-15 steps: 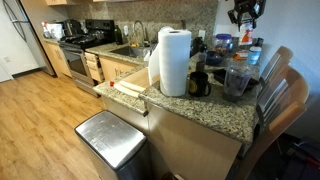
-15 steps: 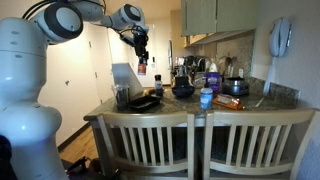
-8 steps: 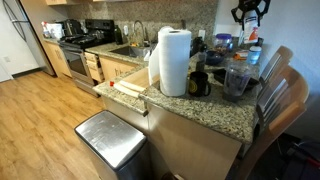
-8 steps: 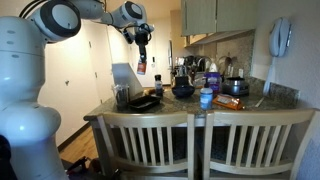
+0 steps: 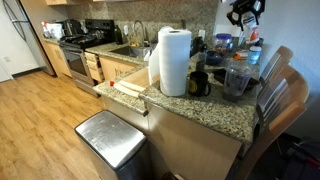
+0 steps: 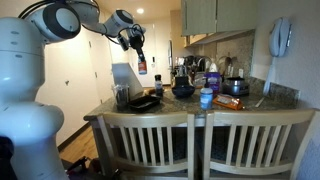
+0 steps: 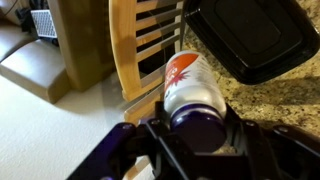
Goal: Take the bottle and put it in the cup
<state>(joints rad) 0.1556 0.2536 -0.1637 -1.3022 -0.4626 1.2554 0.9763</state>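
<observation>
My gripper [image 7: 190,140] is shut on a white bottle [image 7: 190,85] with an orange-red label and a dark purple cap. In the wrist view the bottle hangs over the granite counter [image 7: 270,105], beside a black tray [image 7: 250,35] and a wooden chair back [image 7: 140,45]. In an exterior view the gripper [image 6: 138,50] holds the bottle [image 6: 141,67] high above the counter's end. A dark glass cup [image 6: 122,96] stands below it, next to the tray [image 6: 145,102]. In an exterior view the gripper [image 5: 244,12] is at the top edge, above a clear cup [image 5: 236,78].
A paper towel roll [image 5: 174,62] and a dark mug [image 5: 199,84] stand on the counter. A blue cup [image 6: 206,98], a bowl [image 6: 183,89] and pots crowd the middle. Two wooden chairs [image 6: 190,145] line the counter's near side. A metal bin [image 5: 110,138] stands on the floor.
The arm has turned the gripper in place with the bottle still held high above the counter's end. Nothing on the counter has moved.
</observation>
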